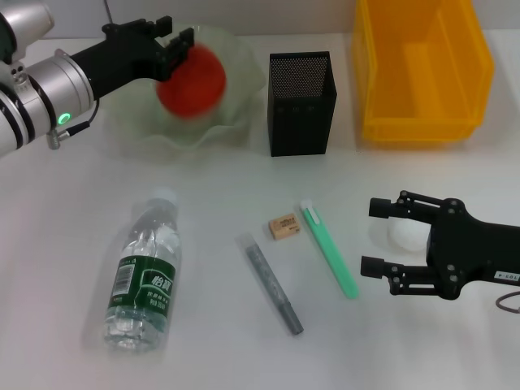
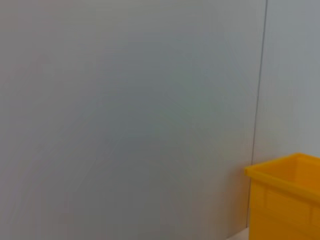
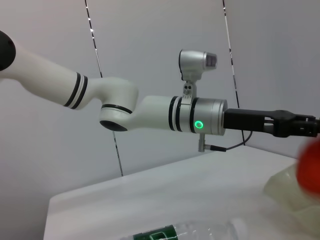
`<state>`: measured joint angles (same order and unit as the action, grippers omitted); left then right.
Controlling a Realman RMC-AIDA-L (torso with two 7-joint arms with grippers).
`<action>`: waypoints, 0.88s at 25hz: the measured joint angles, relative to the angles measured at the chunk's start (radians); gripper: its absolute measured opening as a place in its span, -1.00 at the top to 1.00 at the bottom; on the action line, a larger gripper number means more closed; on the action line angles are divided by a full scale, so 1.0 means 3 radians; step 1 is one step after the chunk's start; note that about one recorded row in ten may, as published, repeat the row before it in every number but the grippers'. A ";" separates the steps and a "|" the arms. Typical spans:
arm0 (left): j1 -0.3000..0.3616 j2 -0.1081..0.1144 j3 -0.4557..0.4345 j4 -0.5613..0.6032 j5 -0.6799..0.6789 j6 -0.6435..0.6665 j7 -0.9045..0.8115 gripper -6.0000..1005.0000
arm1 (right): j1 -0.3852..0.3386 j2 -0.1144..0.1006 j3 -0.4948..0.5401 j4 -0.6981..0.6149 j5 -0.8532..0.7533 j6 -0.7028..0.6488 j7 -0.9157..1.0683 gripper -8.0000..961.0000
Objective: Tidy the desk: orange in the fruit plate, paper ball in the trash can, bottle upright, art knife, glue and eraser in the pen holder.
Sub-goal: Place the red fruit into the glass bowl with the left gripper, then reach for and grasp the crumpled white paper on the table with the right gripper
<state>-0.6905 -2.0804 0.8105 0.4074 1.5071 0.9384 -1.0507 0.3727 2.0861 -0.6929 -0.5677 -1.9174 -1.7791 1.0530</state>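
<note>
My left gripper is open above the pale fruit plate. The orange is blurred just below its fingers, over the plate. The right wrist view shows the orange under the left gripper, clear of the fingers. My right gripper is open over the table, with the white paper ball below its fingers. The bottle lies on its side. The grey glue stick, the eraser and the green art knife lie on the table in front of the black mesh pen holder.
The yellow bin stands at the back right and also shows in the left wrist view, which is otherwise filled by the wall. The bottle's label and the plate's rim show in the right wrist view.
</note>
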 joint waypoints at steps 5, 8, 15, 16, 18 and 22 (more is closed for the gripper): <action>0.0101 0.0009 0.0005 0.0079 -0.0087 0.0154 -0.0033 0.29 | -0.0044 -0.0010 0.0060 -0.0088 0.0292 -0.0001 0.0335 -0.72; 0.0101 0.0009 0.0005 0.0079 -0.0087 0.0154 -0.0033 0.15 | -0.0126 -0.0016 0.0092 -0.0599 0.0343 -0.0059 0.1019 -0.72; 0.1059 0.0045 0.0000 0.0458 -0.0100 0.1418 0.0169 -0.52 | 0.0052 -0.0020 -0.0159 -0.2870 -0.0569 -0.0256 0.3356 -0.71; 0.1307 0.0045 -0.0010 0.0448 -0.0100 0.1610 0.0360 -0.57 | 0.0052 -0.0020 -0.0159 -0.2870 -0.0569 -0.0256 0.3356 -0.71; 0.1352 0.0045 -0.0017 0.0441 -0.0100 0.1646 0.0401 -0.69 | 0.0251 -0.0023 -0.0372 -0.3248 -0.1072 -0.0351 0.3890 -0.71; 0.1664 0.0036 -0.0056 0.0391 -0.0100 0.1797 0.0573 -0.68 | 0.0619 -0.0023 -0.0984 -0.3411 -0.1928 -0.0361 0.4601 -0.70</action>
<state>-0.1912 -2.0695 0.7936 0.5247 1.4772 1.4775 -0.8789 0.5585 2.0793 -0.9882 -1.5911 -2.4957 -1.8874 2.4332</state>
